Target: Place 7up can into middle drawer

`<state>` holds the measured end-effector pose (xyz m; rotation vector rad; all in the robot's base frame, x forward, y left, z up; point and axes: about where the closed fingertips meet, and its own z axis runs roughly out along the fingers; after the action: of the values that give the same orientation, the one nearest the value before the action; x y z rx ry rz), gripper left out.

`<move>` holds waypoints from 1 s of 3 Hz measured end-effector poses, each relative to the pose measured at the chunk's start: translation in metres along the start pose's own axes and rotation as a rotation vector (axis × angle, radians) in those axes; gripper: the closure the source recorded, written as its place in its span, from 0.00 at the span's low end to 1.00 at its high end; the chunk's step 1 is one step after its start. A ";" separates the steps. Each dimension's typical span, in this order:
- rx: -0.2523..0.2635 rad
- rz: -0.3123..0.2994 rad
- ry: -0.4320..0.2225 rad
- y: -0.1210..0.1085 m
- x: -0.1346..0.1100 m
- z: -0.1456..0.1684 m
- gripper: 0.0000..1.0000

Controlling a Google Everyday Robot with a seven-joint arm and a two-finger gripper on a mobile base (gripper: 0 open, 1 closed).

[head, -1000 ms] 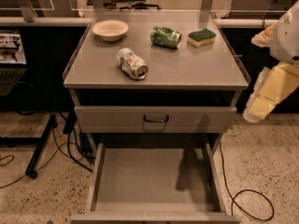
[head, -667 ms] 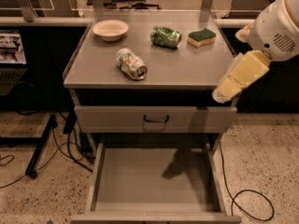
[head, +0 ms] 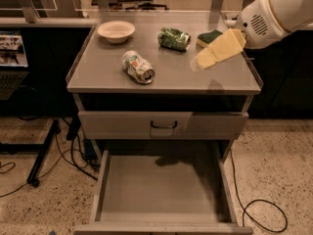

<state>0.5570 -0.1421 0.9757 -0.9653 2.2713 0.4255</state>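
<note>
The 7up can (head: 138,66) lies on its side near the middle of the grey cabinet top (head: 166,77), its shiny silver end facing the front right. The middle drawer (head: 161,187) is pulled wide out below, with a plain flat floor and low side walls. My gripper (head: 199,62), with pale yellow fingers, hangs over the right part of the cabinet top, to the right of the can and apart from it. It holds nothing that I can see.
A white bowl (head: 116,31) sits at the back left of the top. A darker green can (head: 174,38) and a yellow-green sponge (head: 209,37) lie at the back right. A shut drawer front with a black handle (head: 163,125) sits above the open drawer. Cables lie on the floor.
My arm has swung left, from beside the cabinet's right edge to over the right part of the top, closer to the 7up can. The can has not moved.
</note>
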 end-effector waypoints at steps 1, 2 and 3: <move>-0.003 0.060 -0.001 0.001 -0.002 0.002 0.00; 0.022 0.093 -0.036 0.005 -0.001 0.006 0.00; -0.017 0.043 -0.076 0.035 -0.029 0.046 0.00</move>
<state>0.5664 -0.0790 0.9617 -0.8947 2.2268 0.4927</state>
